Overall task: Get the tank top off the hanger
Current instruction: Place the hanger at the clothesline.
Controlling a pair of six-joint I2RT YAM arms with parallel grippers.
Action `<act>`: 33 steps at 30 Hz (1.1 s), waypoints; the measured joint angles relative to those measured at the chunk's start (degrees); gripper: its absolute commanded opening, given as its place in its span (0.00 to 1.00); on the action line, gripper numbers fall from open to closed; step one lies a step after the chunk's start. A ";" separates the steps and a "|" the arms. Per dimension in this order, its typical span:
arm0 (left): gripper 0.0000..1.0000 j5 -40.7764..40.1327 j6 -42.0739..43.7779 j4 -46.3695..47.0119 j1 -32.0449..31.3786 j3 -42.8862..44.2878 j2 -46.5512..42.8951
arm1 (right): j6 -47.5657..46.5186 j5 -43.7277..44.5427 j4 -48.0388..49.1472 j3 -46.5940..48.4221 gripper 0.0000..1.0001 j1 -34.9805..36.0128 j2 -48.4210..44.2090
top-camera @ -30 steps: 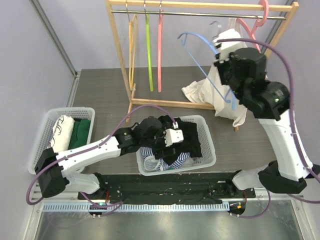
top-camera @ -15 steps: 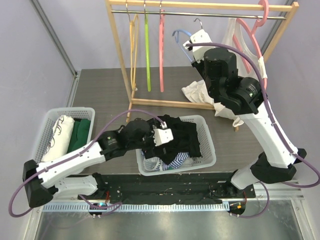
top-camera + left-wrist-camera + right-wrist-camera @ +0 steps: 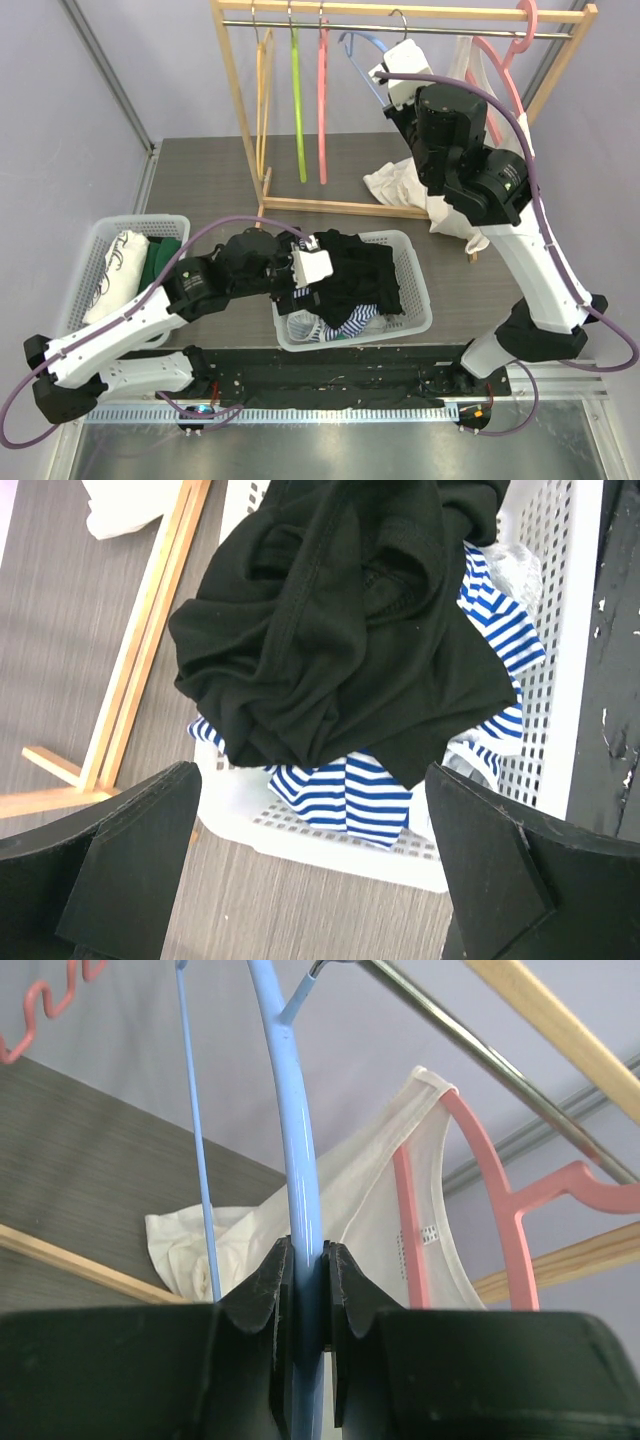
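From above, the right gripper [image 3: 388,90] is raised at the far edge of the worktop, pinching the bare blue hanger [image 3: 360,50] with its hook just by the metal rail [image 3: 330,27] of the wooden rack [image 3: 235,100]. The left gripper [image 3: 325,283] hovers over the white basket [image 3: 420,270] at the middle of the near edge. A black garment, by my judgement the tank top [image 3: 365,270], lies heaped in that basket on top of a striped cloth [image 3: 355,320]. A white garment [image 3: 455,215] hangs from a pink hanger [image 3: 500,60] at the rack's right end

In the left wrist view the left gripper [image 3: 310,775] stands spread as wide as it goes with nothing in it. The tank top [image 3: 330,620] is bunched just beyond the fingers [image 3: 130,860], partly over the far rim of the white basket [image 3: 560,680]

In the right wrist view the right gripper [image 3: 305,1260] is closed tight on the thin shaft of the blue hanger [image 3: 295,1140], and the metal rail [image 3: 450,1030] crosses above. Whether the hook sits on it I cannot tell

The garment looks to be off, so what remains is putting things away cleanly. The right arm should carry the hook over the rail and lower it until the rail bears the weight. Only then should it let go, keeping clear of the pink hanger. The left arm should lift straight up so no fold snags on a finger
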 measured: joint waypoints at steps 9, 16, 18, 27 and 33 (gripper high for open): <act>1.00 -0.07 0.28 -3.23 0.00 3.89 0.04 | -3.23 0.02 4.02 3.26 0.01 0.26 4.02; 1.00 -0.11 0.72 -3.39 0.00 4.20 0.04 | -4.52 0.00 5.35 3.50 0.01 0.26 6.88; 1.00 -0.17 0.98 -3.39 0.00 4.20 0.04 | -4.79 -0.02 5.66 3.63 0.01 0.26 7.17; 1.00 -0.20 1.05 -3.37 0.00 4.20 -0.46 | -5.09 -0.68 7.67 4.83 0.01 0.13 7.30; 1.00 -0.20 1.05 -3.30 0.00 4.20 -1.18 | -4.96 -1.57 8.31 5.16 0.01 -1.29 7.52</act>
